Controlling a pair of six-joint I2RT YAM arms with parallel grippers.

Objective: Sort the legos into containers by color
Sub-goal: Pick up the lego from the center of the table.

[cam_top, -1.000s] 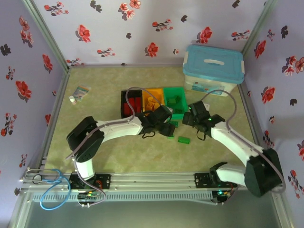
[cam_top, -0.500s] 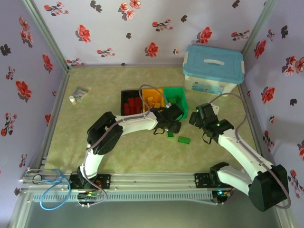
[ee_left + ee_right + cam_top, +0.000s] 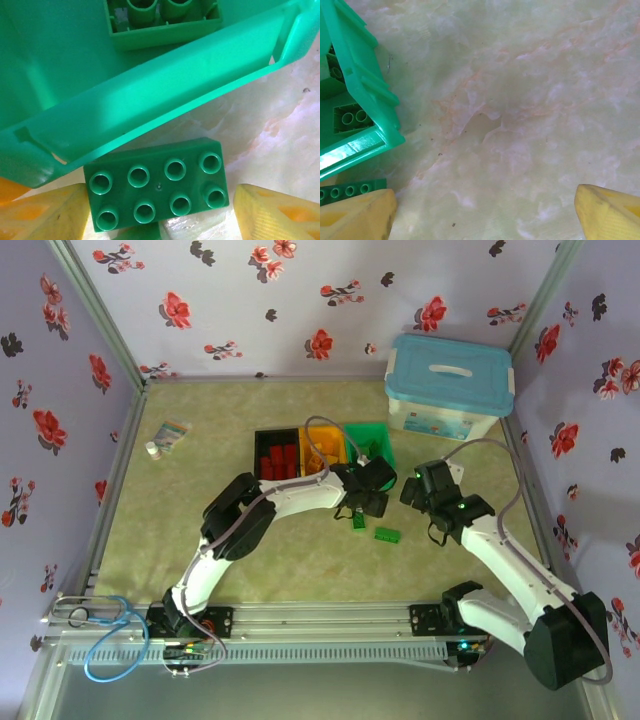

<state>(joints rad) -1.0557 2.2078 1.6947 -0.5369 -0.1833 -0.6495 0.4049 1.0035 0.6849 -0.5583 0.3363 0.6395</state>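
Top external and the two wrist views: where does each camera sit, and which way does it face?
Top external: high behind the arm bases, looking down on the marbled table; both arms show whole.
Left wrist: on the left gripper, facing down at a green eight-stud plastic brick; yellow fingertips show.
Right wrist: on the right gripper, facing down at bare table; yellow fingertips show.
Shared: both wrist views catch the green rectangular plastic bin.

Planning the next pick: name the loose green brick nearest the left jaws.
The eight-stud green brick, lying studs-up just outside the green bin, between the left jaws. The other two loose green bricks lie farther out on the table.
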